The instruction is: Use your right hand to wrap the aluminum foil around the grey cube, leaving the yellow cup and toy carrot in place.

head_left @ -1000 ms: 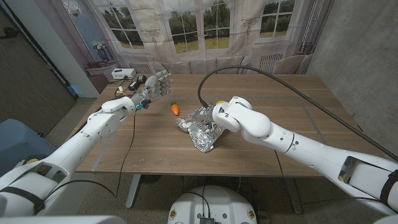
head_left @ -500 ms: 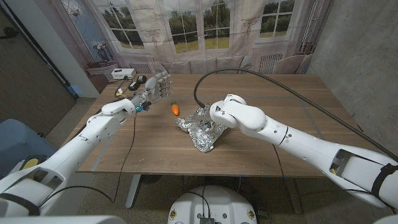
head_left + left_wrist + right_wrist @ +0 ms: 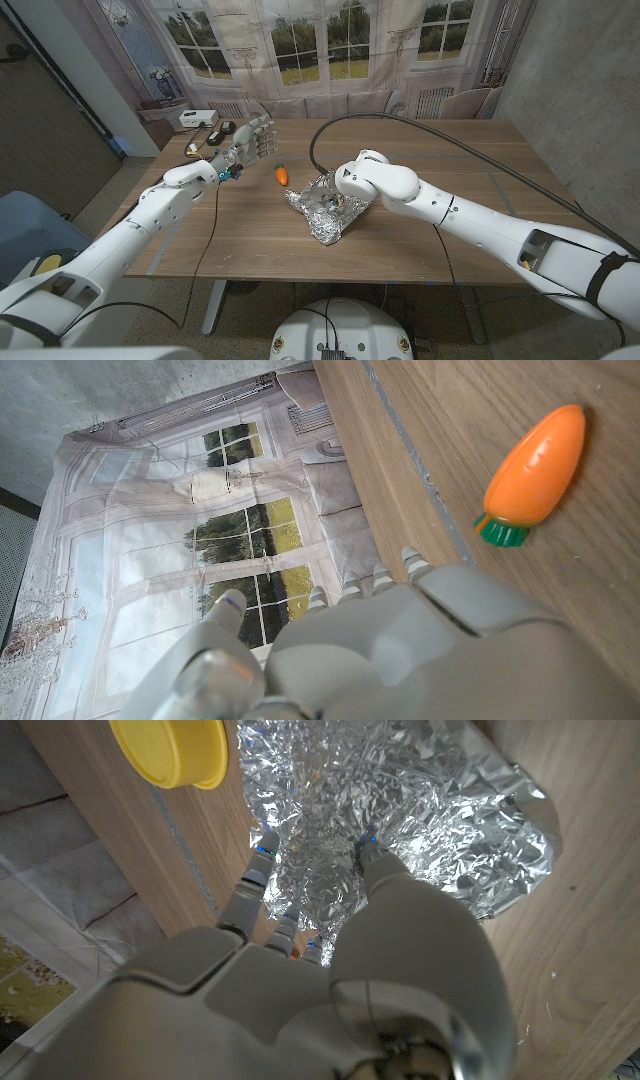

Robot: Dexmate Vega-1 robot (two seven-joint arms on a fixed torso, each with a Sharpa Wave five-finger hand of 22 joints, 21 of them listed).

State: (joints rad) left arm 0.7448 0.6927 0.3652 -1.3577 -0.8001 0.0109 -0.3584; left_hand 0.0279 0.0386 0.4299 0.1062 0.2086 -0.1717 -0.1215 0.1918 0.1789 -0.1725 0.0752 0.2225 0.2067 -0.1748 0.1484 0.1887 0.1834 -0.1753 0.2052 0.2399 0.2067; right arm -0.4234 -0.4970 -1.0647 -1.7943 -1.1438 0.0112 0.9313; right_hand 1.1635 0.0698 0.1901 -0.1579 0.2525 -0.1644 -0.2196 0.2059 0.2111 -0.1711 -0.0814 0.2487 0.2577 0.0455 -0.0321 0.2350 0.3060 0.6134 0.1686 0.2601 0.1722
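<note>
The aluminum foil (image 3: 325, 207) lay crumpled near the middle of the wooden desk (image 3: 430, 240), and everything else is placed from it. The right hand (image 3: 345, 197) was down on the foil's upper right part, its fingertips (image 3: 370, 850) pressed into the creased sheet. In the right wrist view the fingers were bent over the foil with the thumb set apart from them, touching the sheet; whether they actually pinched a fold between them could not be told. The grey cube could not be made out under the foil and the hand, so where it sat could not be told. The foil's loose end ran out toward the desk's near edge, past the hand.

The toy carrot (image 3: 281, 174) lay on the bare wood just to the robot's left of the foil and slightly farther back, apart from it, its green end (image 3: 499, 532) showing in the left wrist view. The yellow cup (image 3: 170, 752) stood on the desk close beside the foil's edge in the right wrist view.

The left hand (image 3: 248, 139) was raised above the desk well to the left of the foil, beyond the carrot, its fingers spread and holding nothing. A black cable (image 3: 400, 118) arched over the desk from the right arm's wrist, behind the foil.
</note>
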